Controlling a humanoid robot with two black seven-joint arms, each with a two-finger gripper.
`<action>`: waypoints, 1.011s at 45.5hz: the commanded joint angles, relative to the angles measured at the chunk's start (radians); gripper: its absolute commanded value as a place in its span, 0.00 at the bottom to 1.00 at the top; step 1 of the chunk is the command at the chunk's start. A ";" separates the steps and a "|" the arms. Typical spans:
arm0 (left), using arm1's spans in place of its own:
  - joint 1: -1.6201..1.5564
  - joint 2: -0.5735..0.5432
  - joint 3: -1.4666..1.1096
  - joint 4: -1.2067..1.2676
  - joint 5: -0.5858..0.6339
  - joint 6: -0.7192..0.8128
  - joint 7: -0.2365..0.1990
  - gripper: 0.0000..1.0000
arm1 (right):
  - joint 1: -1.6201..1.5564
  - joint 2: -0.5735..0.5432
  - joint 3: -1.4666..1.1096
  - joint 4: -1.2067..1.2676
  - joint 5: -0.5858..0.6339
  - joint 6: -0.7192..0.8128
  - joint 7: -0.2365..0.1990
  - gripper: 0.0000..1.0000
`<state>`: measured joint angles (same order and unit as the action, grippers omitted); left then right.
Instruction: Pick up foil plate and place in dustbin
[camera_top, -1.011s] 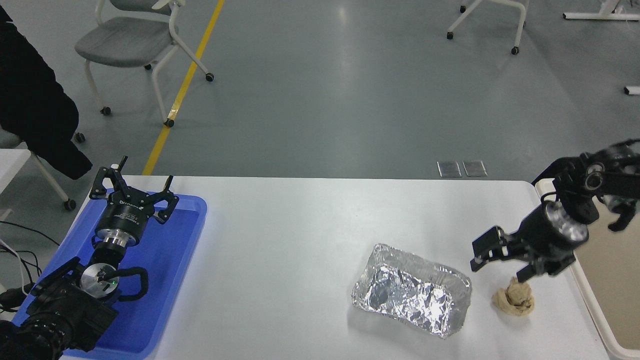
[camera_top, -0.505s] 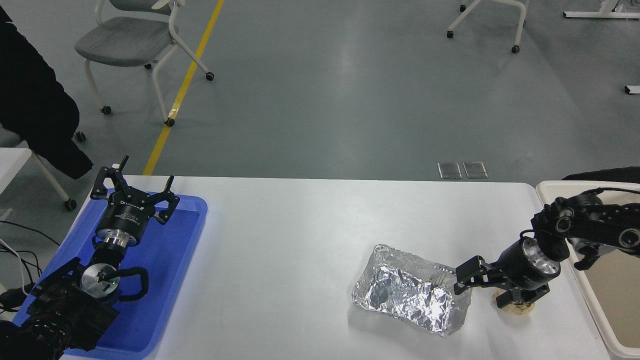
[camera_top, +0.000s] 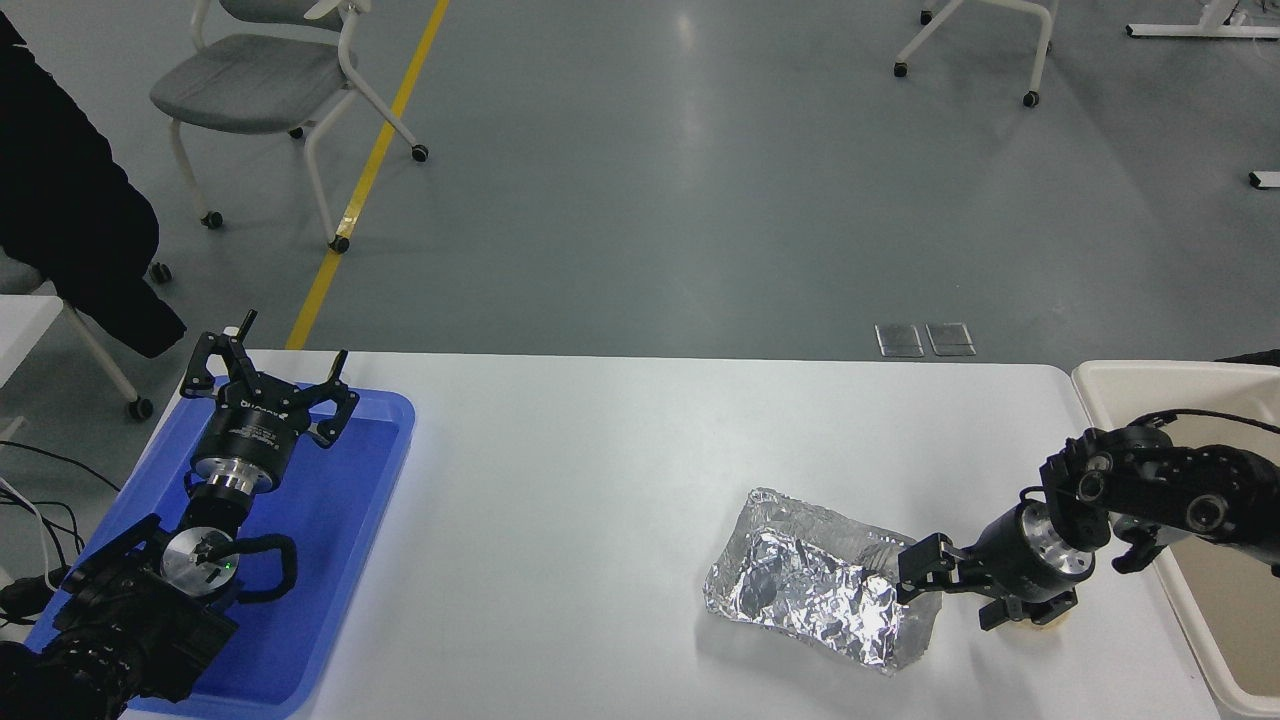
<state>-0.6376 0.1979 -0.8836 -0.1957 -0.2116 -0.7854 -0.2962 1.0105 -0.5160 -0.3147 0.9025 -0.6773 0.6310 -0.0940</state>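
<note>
The foil plate (camera_top: 800, 590), crinkled silver with a raised rim, lies on the white table right of the middle. My right gripper (camera_top: 945, 598) is low at the plate's right end, pointing nearly straight down. It is open, with one finger (camera_top: 915, 570) over the plate's right rim and the other outside that end near the table. I cannot tell whether they touch the foil. The cream dustbin (camera_top: 1150, 372) stands past the table's right edge, behind the right arm. My left gripper (camera_top: 265, 375) is parked open at the lower left.
A flat blue tray (camera_top: 340, 500) lies under the left arm. A small tan paper wad (camera_top: 1050, 620) is mostly hidden under the right wrist. Chairs and a dark-clothed person (camera_top: 70, 200) are beyond the table's far left.
My right gripper came down and moved left, from above the paper wad to the right end of the foil plate. The plate has stayed where it was. The left arm has not moved.
</note>
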 joint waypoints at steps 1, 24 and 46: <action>-0.001 0.000 0.000 -0.002 0.000 0.000 0.000 1.00 | -0.023 0.030 0.008 -0.022 -0.014 -0.031 0.008 0.31; -0.001 -0.002 0.000 -0.002 0.000 0.000 0.000 1.00 | 0.002 0.031 -0.001 -0.034 -0.025 -0.034 0.008 0.00; -0.001 0.000 0.000 0.001 0.000 0.000 -0.001 1.00 | 0.399 -0.062 -0.280 0.048 0.111 0.012 0.005 0.00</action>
<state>-0.6384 0.1977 -0.8836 -0.1966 -0.2118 -0.7854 -0.2962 1.1787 -0.5391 -0.4245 0.8947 -0.6458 0.6232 -0.0881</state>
